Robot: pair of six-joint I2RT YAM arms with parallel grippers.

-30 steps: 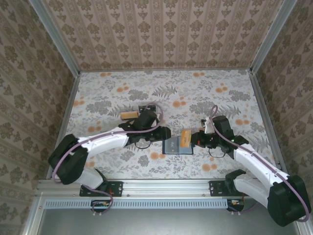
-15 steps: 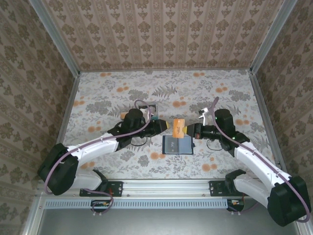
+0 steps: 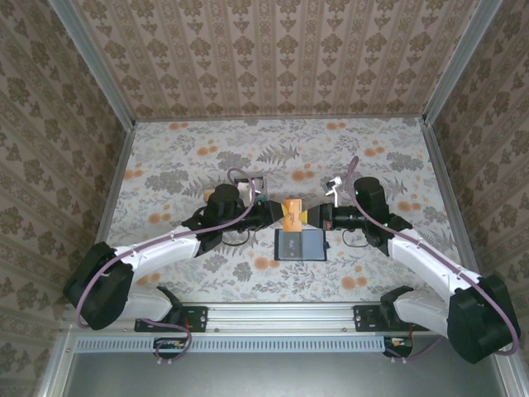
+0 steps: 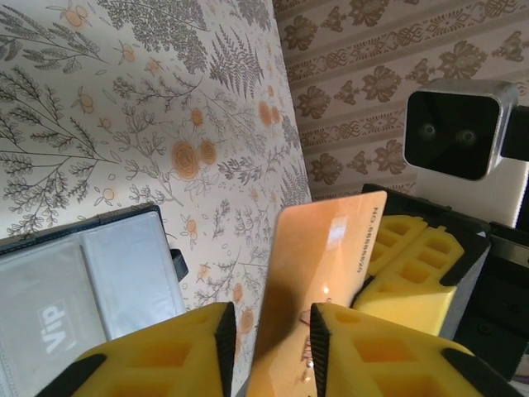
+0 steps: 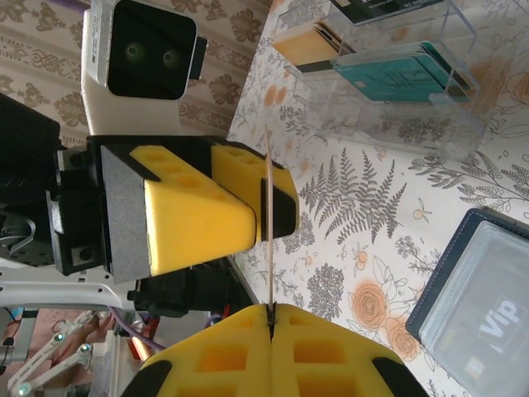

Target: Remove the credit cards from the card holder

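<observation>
Now mid-handover. Right claw (image 5: 271,313) pinches one end of orange credit card (image 4: 322,265), held on edge in air well above worktop, beyond open card holder (image 3: 299,245). Left claw (image 4: 273,318) straddles card, pads apart, gap visible.

Risk: right claw lets go before left claw closes, so card drops to worktop (image 3: 372,149). Slick thin plastic may also pivot in end-only pinch.

Versus half second ago: card has shifted left, into left claw's gap.

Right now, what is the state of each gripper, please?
Left gripper: open, fingers around the orange card.
Right gripper: closed on that card.
</observation>
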